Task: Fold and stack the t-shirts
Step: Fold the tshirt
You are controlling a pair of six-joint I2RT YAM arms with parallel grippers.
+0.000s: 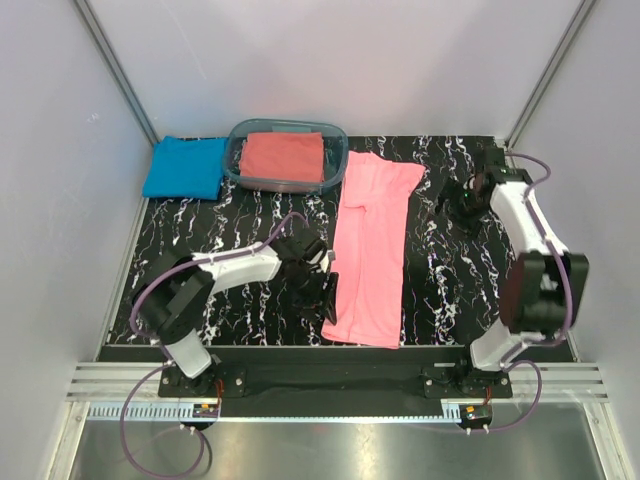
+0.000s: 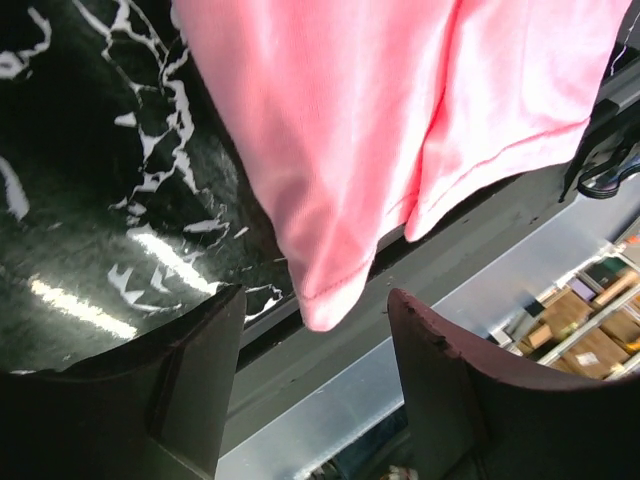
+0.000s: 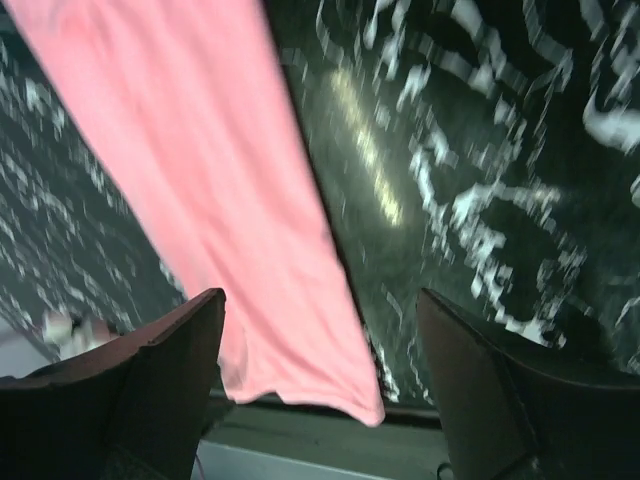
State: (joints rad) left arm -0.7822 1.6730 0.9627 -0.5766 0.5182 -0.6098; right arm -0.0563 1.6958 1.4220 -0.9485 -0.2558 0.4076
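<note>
Spread apart and empty, the left fingers (image 2: 195,390) filled the bottom of their own view. A hem corner of the pink shirt (image 2: 400,120) lay just ahead of the gap between them, at the near edge of the counter (image 2: 90,200). The right fingers (image 3: 150,380) were likewise apart and held nothing (that view was blurred). The same shirt ran away ahead and to their left over the marbled top. From above, the left fingers sat just beside the shirt's edge, and the right fingers stood well apart from it on the other side.

The pink shirt lay as a long narrow strip with a sleeve still sticking out to the right at its far end. I judged its lengthwise fold done and the crosswise folds left to do. Well beyond the left fingers, a blue shirt (image 1: 185,167) lay folded flat at the far corner. A red shirt (image 1: 283,157) lay folded inside a tub (image 1: 290,124) just beside it. Nothing was stacked: the three shirts were in three separate places. By my reckoning the job was perhaps halfway, with the pink fold to finish and the pile to build.
</note>
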